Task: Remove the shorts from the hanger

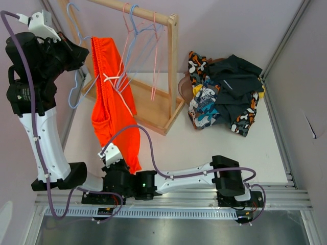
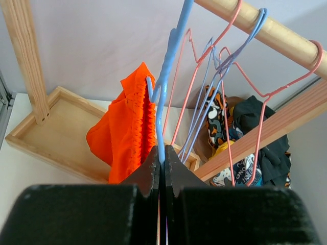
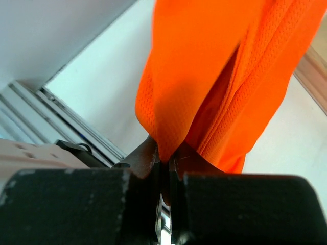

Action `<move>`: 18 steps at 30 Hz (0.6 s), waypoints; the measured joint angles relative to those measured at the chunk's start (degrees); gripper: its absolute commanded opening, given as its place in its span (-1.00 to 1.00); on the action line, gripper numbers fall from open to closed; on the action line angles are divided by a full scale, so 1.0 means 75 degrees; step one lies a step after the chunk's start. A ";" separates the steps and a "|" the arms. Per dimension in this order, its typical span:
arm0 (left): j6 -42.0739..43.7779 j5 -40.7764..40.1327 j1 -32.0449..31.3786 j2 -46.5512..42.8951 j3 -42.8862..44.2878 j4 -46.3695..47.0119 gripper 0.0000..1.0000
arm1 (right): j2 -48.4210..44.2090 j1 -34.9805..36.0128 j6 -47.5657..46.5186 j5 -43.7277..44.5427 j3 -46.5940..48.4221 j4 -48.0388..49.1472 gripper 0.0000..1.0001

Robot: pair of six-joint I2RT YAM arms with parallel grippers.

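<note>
Right hand [image 3: 164, 159] pinches the bottom hem of the orange shorts [image 3: 214, 76] hanging above it; left hand [image 2: 162, 159] clamps their blue hanger [image 2: 171, 61]. Light, limp mesh: a hem grip should suffice.

One bright orange cloth shorts [image 1: 110, 102]; four crumpled cloth shorts [image 1: 225, 92] at two o'clock; at least four thin wire hangers [image 1: 133, 14]; one wooden rack [image 1: 173, 66].

Two robot arms made of white and black parts.
The left arm [image 1: 43, 138] has long white plastic shells and chunky black joints, with a thin purple cable [image 1: 32, 102] tied along it. The right arm [image 1: 184, 176] has a slim white bar, black blocks, a tiny green light [image 1: 148, 178] and a looping purple-grey cable [image 1: 134, 126]. The left gripper [image 2: 161, 155] and right gripper [image 3: 163, 155] have flat black fingers [image 2: 150, 168].
</note>
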 measured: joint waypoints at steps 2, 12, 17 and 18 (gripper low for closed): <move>-0.0006 0.0052 0.0003 0.0000 -0.0032 -0.0090 -1.00 | 0.0026 -0.0029 0.0073 0.0020 -0.0096 -0.0117 -1.00; -0.0157 0.0204 0.0052 -0.2229 -0.4173 0.1600 -1.00 | 0.0055 -0.0836 -0.1000 -0.0580 0.0536 -0.0198 -1.00; -0.0175 0.0163 0.0050 -0.3287 -0.5383 0.1749 -1.00 | 0.0519 -0.1763 -0.1746 -0.1061 0.3185 -0.0405 -1.00; -0.0175 0.0128 0.0038 -0.3413 -0.5505 0.1760 -1.00 | 0.0688 -0.2002 -0.1818 -0.1137 0.3891 -0.0516 -1.00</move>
